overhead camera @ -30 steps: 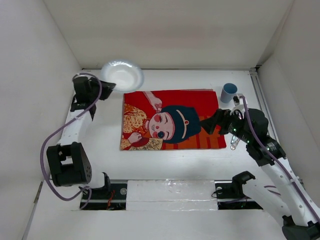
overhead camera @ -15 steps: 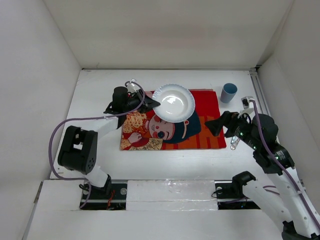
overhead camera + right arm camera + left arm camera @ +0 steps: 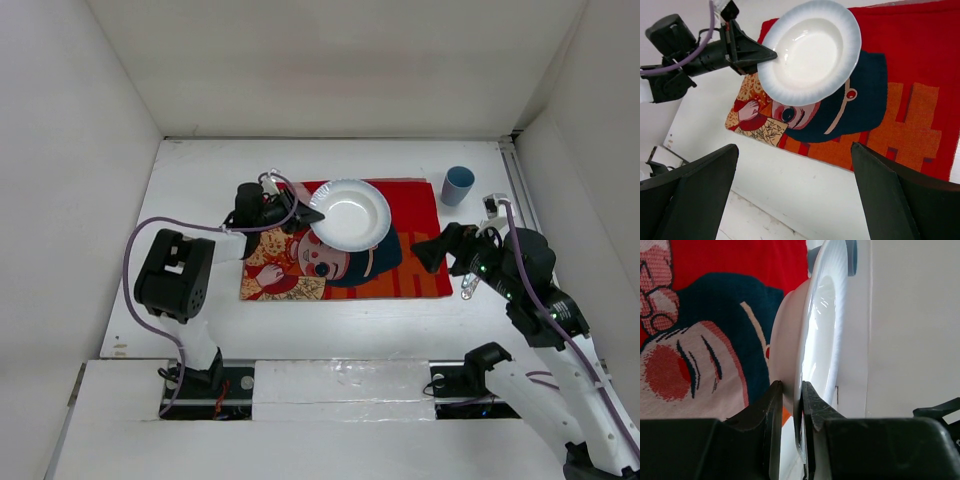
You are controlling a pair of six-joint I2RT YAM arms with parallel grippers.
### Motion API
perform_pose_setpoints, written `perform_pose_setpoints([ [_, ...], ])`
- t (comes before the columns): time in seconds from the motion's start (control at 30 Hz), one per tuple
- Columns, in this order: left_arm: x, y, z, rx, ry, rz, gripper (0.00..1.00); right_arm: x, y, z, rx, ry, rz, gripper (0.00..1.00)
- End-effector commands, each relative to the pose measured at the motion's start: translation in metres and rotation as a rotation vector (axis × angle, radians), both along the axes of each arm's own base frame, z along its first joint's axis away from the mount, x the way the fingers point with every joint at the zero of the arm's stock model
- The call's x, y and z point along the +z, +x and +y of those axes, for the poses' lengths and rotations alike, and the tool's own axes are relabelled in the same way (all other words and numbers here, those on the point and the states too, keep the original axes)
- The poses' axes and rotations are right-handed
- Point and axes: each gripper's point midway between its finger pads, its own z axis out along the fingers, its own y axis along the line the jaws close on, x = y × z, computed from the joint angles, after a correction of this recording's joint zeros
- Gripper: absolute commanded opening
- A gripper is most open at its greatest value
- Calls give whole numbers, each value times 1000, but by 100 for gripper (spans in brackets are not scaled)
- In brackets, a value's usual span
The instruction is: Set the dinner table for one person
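Note:
A white deep plate is over the upper middle of the red cartoon-face cloth, which lies on the white dinner table. My left gripper is shut on the plate's left rim. In the left wrist view the fingers pinch the rim of the plate edge-on above the cloth. I cannot tell if the plate rests on the cloth. My right gripper is open and empty above the cloth's right part; its wrist view shows its wide jaws, the plate and the left gripper.
A blue cup stands on the table past the cloth's back right corner; it also shows behind the plate in the left wrist view. A small shiny object lies partly under the right arm. White walls close off three sides.
My left arm has carried the plate from the table's back left corner to over the cloth. My right gripper has drawn back a little to the right.

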Motion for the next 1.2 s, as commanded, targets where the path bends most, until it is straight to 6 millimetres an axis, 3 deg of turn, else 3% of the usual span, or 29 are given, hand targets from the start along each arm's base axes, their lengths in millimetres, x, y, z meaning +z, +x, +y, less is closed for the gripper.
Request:
perform_pose_setpoints([
  [0.0, 40, 0, -12, -70, -121, -150, 0, 9, 1, -3, -21, 15, -24, 100],
  [0.2, 16, 0, -15, -84, -142, -115, 0, 5, 2, -3, -19, 4, -20, 100],
  [0.4, 9, 1, -15, -84, -140, -106, 0, -3, 2, -3, -19, -2, -3, 100],
  [0.6, -11, -2, -14, -81, -126, -56, 0, -6, 3, -3, -19, -2, -3, 100],
  [0.83, -24, -10, -11, -69, -120, -18, 24, -6, 3, -3, -19, -2, -3, 100],
  [0.87, -17, -10, -11, -70, -124, -34, 29, -6, 3, -3, -19, -2, -3, 100],
  [1.03, -5, -23, 3, 2, -74, -45, 59, -9, 8, -2, -28, -7, 0, 100],
  [1.07, 0, -23, 5, 13, -66, -60, 99, -13, 11, -1, -28, -13, 16, 100],
  [1.1, -5, -28, 8, 22, -43, -30, 100, -11, 13, -2, -40, -5, 21, 100],
  [1.17, 10, -29, 16, 64, -12, -75, 100, -15, 21, -3, -73, -9, 41, 100],
])
